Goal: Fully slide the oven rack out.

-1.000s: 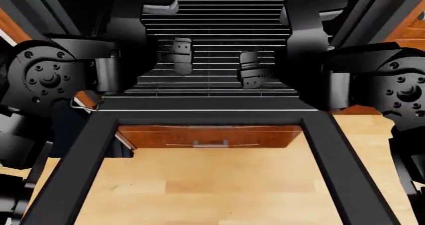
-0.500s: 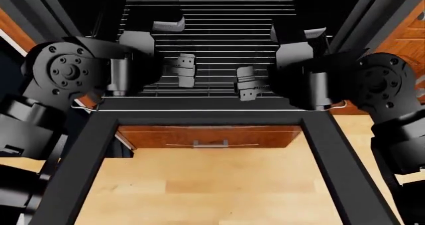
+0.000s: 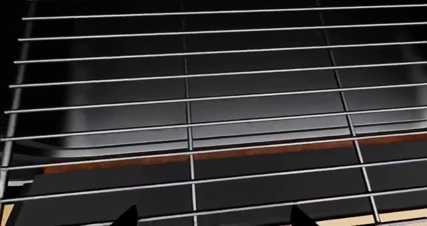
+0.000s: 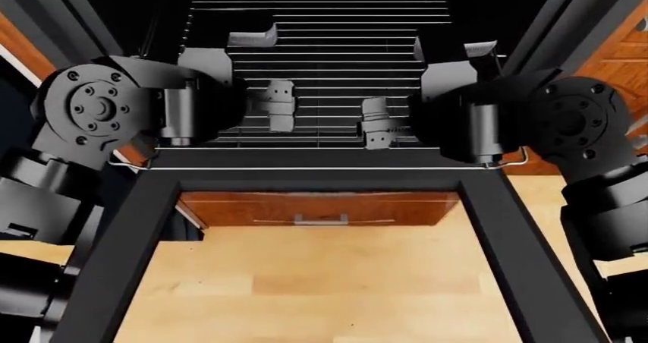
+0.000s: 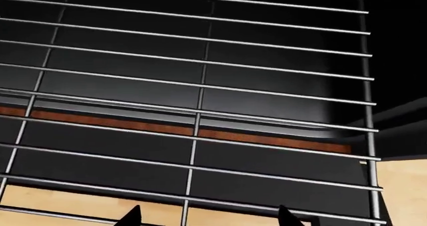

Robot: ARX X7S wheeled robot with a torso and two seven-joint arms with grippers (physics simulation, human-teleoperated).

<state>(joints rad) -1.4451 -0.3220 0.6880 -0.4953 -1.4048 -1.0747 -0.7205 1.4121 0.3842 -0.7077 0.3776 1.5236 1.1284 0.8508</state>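
Observation:
The oven rack (image 4: 319, 55), thin silver parallel wires with a few cross wires, lies in the dark oven opening at the top middle of the head view. Both arms reach over it. My left gripper (image 4: 275, 106) and right gripper (image 4: 377, 127) hang just above its front part. In the left wrist view the rack (image 3: 200, 111) fills the frame and the two fingertips (image 3: 127, 217) stand wide apart, holding nothing. In the right wrist view the rack (image 5: 200, 116) lies below the gripper (image 5: 210, 218), whose jaws are also wide apart and empty.
The black oven door frame (image 4: 121, 237) hangs open toward me, with wooden floor (image 4: 324, 282) showing through it. A brown drawer front (image 4: 319, 206) sits below the oven. Wooden cabinets (image 4: 627, 47) flank the oven on both sides.
Both arms have swung inward and both grippers have moved toward the rack's front edge. The rack itself shows no clear shift.

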